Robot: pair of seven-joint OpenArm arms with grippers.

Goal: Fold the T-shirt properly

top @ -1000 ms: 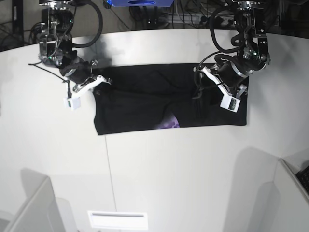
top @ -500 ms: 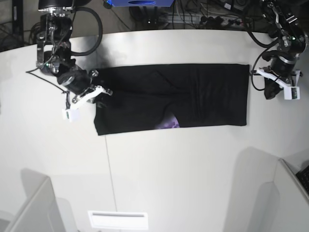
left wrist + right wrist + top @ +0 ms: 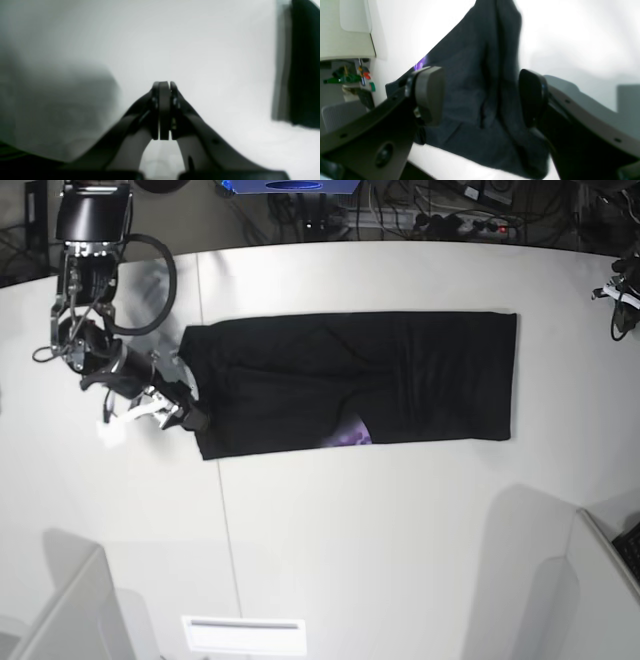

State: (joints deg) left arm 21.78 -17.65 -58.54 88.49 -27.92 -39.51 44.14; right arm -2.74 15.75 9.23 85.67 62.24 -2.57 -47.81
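The black T-shirt (image 3: 350,380) lies folded into a long flat band across the back of the white table (image 3: 350,540). A bit of purple print (image 3: 350,436) peeks out at its front edge. My right gripper (image 3: 172,412) is at the shirt's left end. In the right wrist view it (image 3: 481,97) is open, with its pads (image 3: 430,95) on either side of a ridge of the shirt (image 3: 475,75). My left gripper (image 3: 163,86) is shut and empty over bare table, the shirt's edge (image 3: 305,62) off to its right. In the base view only part of that arm (image 3: 622,288) shows at the right edge.
Grey panels stand at the front left (image 3: 70,610) and front right (image 3: 600,580) corners. A white label plate (image 3: 243,635) lies at the front edge. Cables and a blue box (image 3: 290,186) sit behind the table. A cream box (image 3: 352,27) shows in the right wrist view.
My left arm has let go of the shirt and pulled away to the table's right edge. My right gripper has slid down along the shirt's left end.
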